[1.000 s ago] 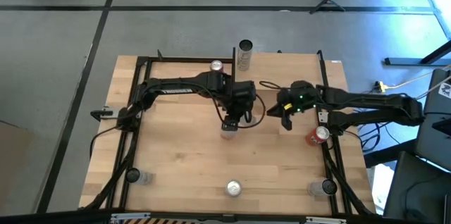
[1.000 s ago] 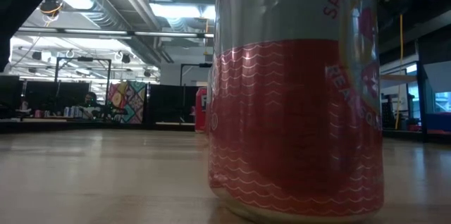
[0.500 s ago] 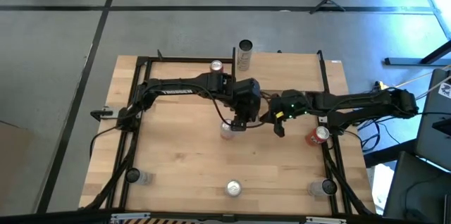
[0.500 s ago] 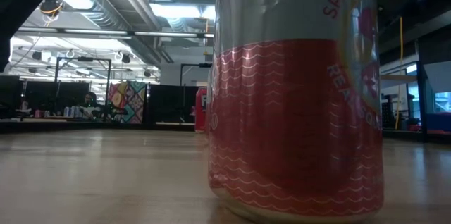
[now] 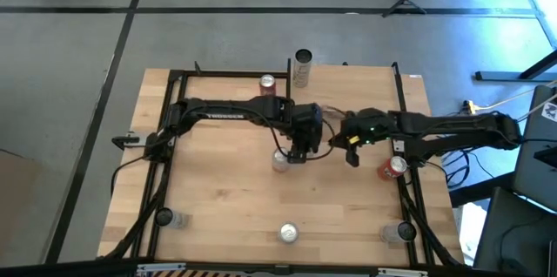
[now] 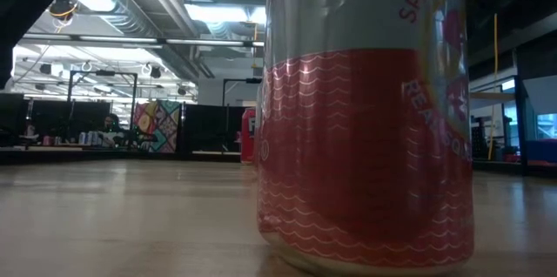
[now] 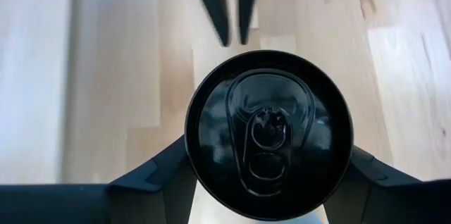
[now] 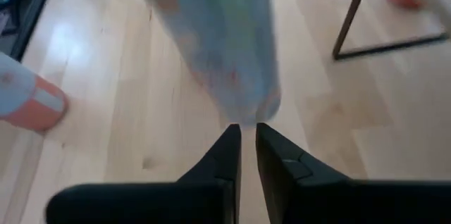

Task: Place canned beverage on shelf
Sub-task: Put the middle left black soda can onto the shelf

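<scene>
- Left gripper sits near the table's centre, fingers clamped on either side of a held can; left wrist view looks straight down on the can's dark top w/ pull tab.
- In the high view the held can shows only partly, just beside the gripper's wrist block, over the wooden tabletop.
- Right gripper is just to the right of the left one, near but apart; its fingers stand nearly together w/ a thin gap, nothing between them.
- Right wrist view: a blurred pale can hangs ahead of the fingertips; can't tell if it touches them. The same view shows a thin black post w/ a rail along the wood.
- Shelf: can't make out a separate small board for certain; only the black posts and frame edging the table show.
- Other cans: one tall can at the far edge, centre; a silver-topped red can just beside the left arm; a red can at the right edge under the right arm.
- Three more cans along the near edge: left, middle, right.
- Low view: the middle near-edge can, red and silver, fills most of the picture; a small red can stands well behind it.
</scene>
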